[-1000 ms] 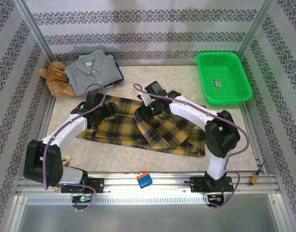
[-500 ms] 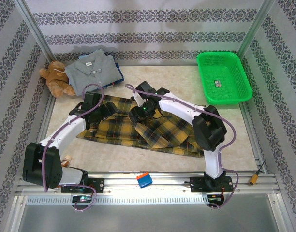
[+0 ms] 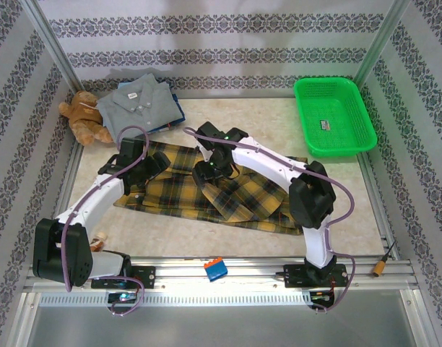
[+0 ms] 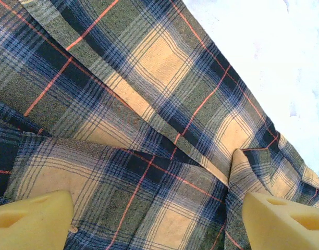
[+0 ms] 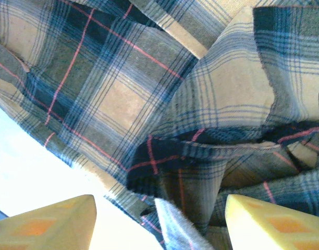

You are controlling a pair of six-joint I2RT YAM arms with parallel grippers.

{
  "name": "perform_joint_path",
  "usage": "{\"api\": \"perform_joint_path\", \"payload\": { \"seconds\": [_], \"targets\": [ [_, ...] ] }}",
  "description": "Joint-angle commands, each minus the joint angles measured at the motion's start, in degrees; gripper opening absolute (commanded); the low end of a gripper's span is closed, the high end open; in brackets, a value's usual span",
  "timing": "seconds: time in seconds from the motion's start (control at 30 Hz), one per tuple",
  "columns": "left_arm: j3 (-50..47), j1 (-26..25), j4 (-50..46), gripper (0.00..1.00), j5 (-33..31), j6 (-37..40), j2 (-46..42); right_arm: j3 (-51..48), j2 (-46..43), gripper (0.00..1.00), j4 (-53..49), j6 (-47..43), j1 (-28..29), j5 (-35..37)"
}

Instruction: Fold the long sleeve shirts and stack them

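Left gripper (image 4: 155, 211) and right gripper (image 5: 159, 211) both hover, fingers spread wide, over the mustard-yellow plaid flannel shirt (image 3: 243, 199)

A brown teddy bear (image 3: 82, 116) sits in the far left corner of the pale, marbled counter (image 3: 235, 116), close against the left wall. A green plastic basket (image 3: 338, 105) stands in the far right corner, well apart from the bear, with 1 small dark label (image 3: 324, 125) lying flat on its mesh floor. On the metal rail (image 3: 250, 273) at the near edge rests a small blue and orange block (image 3: 215, 269), and further right, near the rail's end, lies a small orange-brown cylinder (image 3: 382, 267) with a thin black lead.
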Motion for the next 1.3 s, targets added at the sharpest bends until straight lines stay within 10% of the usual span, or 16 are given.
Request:
{"api": "perform_joint_path", "payload": {
  "seconds": [0.0, 1.0, 1.27],
  "targets": [
    [-0.7, 1.0, 0.1, 0.84, 0.4, 1.4, 0.0, 4.1, 2.3, 0.67, -3.0, 3.6, 0.8, 1.3],
    [-4.5, 5.2, 0.6, 0.84, 2.8, 1.9, -2.9, 14.8, 14.0, 0.58, -10.8, 3.1, 1.4, 4.1],
    [-5.7, 6.6, -0.1, 0.84, 2.6, 2.2, -4.7, 15.5, 12.6, 0.06, -7.9, -0.7, 1.0, -0.7]
  ]
}}
